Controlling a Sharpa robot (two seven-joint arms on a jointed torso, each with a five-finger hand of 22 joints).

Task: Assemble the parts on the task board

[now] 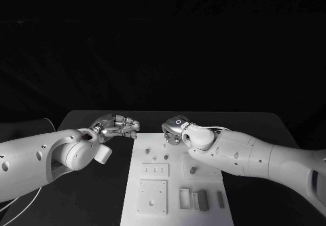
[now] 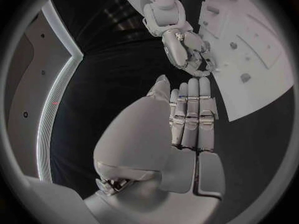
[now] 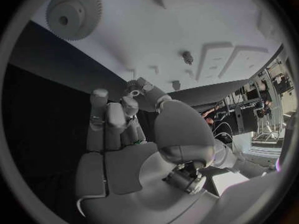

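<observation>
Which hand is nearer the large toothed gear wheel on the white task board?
Right. The right hand is beside the large toothed gear wheel at the white task board's far end; the left hand hovers off the board's edge.

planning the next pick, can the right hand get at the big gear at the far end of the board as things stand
Probably yes. The right hand hovers over the far end of the task board, and in its wrist view the gear lies flat on the board with nothing on it or beside it. The left hand sits off the board's edge, apart.

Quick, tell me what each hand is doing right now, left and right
Left hand: partly open, fingers curled and together, holding nothing.
Right hand: pinching a small toothed gear part between its fingertips, by the white task board.
</observation>
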